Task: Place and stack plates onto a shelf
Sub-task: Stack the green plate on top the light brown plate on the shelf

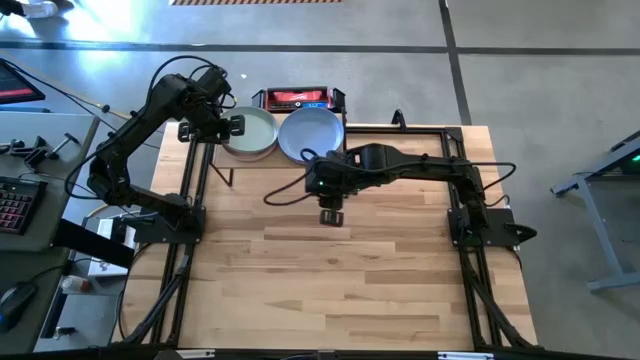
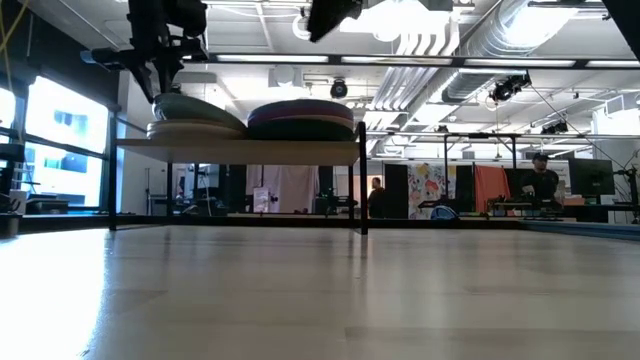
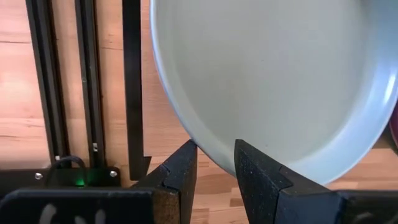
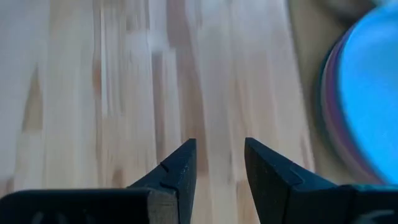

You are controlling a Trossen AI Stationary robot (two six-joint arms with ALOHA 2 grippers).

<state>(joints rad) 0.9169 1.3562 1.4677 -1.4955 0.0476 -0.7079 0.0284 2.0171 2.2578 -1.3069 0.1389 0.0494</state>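
The shelf [image 2: 240,150] stands at the table's far edge and carries two stacks. The sage green plate [image 1: 248,132] tops the left stack; in the low view this plate [image 2: 195,108] sits tilted on a beige one. A blue plate [image 1: 312,133] tops the right stack [image 2: 300,118] of purple and teal. My left gripper [image 3: 216,163] is at the sage plate's left rim, shut on it. My right gripper [image 1: 331,217] hangs open over bare table near the middle, in front of the shelf, holding nothing. My left gripper pinches the sage green plate's rim [image 3: 211,157] at its left edge between the two fingers, coming from the table's left and slanting down. In the low view the plate is tilted, its held side raised and its right side resting on the stack below.
Black frame rails [image 1: 195,190] run along the table's left and right sides [image 1: 462,200]. A red and black object [image 1: 297,98] sits just beyond the far edge behind the shelf. Bare wood [image 1: 330,290] fills the table's near half. People stand in the room far behind [image 2: 540,175].
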